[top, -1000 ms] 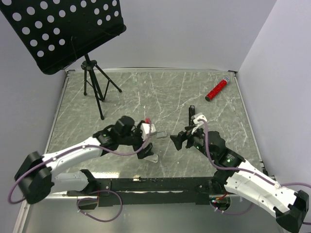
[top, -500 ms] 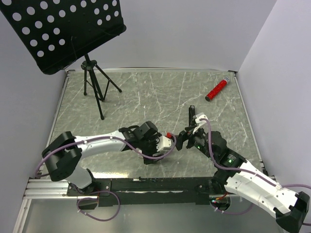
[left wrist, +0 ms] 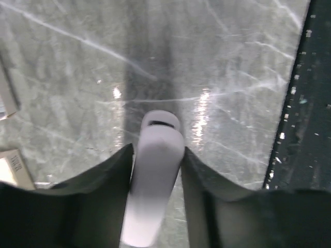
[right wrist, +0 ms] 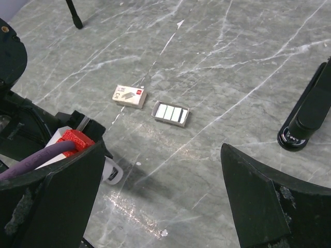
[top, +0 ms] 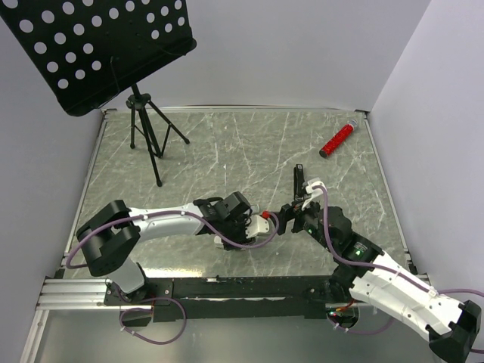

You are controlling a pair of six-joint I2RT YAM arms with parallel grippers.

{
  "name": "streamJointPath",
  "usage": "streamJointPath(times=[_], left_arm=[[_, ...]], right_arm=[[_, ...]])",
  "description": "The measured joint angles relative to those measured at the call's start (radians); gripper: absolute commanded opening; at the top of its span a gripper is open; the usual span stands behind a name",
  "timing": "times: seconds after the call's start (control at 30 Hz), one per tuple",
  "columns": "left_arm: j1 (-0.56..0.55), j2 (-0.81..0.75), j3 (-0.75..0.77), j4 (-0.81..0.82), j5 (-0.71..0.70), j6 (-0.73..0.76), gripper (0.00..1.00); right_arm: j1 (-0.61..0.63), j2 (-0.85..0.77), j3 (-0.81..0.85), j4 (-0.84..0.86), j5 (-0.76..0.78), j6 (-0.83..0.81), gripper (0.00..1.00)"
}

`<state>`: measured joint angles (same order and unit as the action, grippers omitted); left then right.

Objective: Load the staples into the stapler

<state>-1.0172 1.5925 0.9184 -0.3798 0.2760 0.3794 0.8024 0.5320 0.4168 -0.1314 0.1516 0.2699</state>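
Observation:
My left gripper (left wrist: 158, 150) points down at the table, its dark fingers (left wrist: 111, 170) pressed against both sides of a white rounded bar (left wrist: 158, 155); the bar's end (right wrist: 113, 174) touches the table. The staples lie just beyond it: a cream box with red print (right wrist: 129, 96) and a grey tray (right wrist: 171, 113) holding silvery strips. The black stapler (right wrist: 309, 113) stands flat on its base to the right, and also shows from above (top: 297, 180). My right gripper (right wrist: 161, 150) hangs wide open above bare table, with nothing between its fingers.
A red cylinder (top: 337, 138) lies at the back right corner. A music stand's tripod (top: 144, 128) stands at the back left under its perforated black desk (top: 98, 45). The black base rail (top: 227, 287) runs along the near edge. Grey walls enclose the table.
My left arm has moved down, toward the table. Its jaws have come in from wide open onto the white bar. The right arm has barely moved.

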Motion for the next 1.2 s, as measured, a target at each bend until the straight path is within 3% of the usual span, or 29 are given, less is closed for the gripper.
streamJointPath(times=[0.2,0.33,0.47,0.73,0.97,1.2], left_arm=[[-0.003,-0.005,0.0,0.007,-0.039,-0.003,0.01],[-0.004,-0.056,-0.033,0.053,-0.067,-0.023,0.01],[0.012,-0.22,-0.121,0.143,-0.094,-0.098,0.01],[0.083,-0.501,-0.273,0.396,-0.153,-0.291,0.01],[0.085,-0.621,-0.371,0.566,-0.164,-0.442,0.01],[0.087,-0.661,-0.389,0.668,-0.157,-0.517,0.01]], right_arm=[[0.0,0.026,0.0,0.0,0.005,0.025,1.0],[-0.002,0.079,0.029,-0.01,0.017,0.076,1.0],[-0.009,0.182,0.12,-0.048,0.01,0.138,1.0],[-0.047,0.343,0.253,-0.094,-0.129,0.271,0.99],[-0.048,0.414,0.3,-0.068,-0.27,0.37,0.84],[-0.049,0.427,0.299,-0.035,-0.309,0.441,0.72]])
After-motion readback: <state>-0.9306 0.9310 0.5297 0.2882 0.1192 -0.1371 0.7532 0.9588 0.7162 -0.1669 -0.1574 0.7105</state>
